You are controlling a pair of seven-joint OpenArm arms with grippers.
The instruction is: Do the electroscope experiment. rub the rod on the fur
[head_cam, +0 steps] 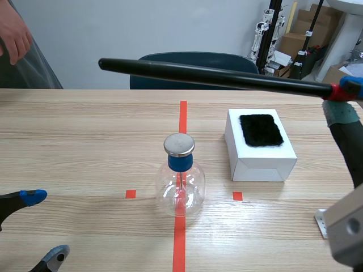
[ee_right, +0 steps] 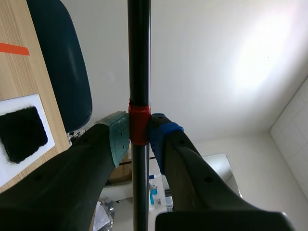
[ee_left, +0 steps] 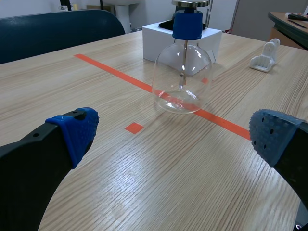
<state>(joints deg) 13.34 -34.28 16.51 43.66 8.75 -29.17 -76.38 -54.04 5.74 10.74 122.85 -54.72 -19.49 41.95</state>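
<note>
A long black rod with a red band near one end hangs level above the table. My right gripper is shut on it at the red band, high at the right. The black fur patch lies on top of a white box below the rod; the fur also shows beside the right fingers. A glass flask electroscope with a blue collar and metal cap stands on the red centre line. My left gripper rests open low at the left, the electroscope ahead of it.
A dark blue chair stands behind the table's far edge. A person's hand is at the far left corner. A small white bracket lies on the table well to the right of the flask. Cardboard boxes and stands fill the back right.
</note>
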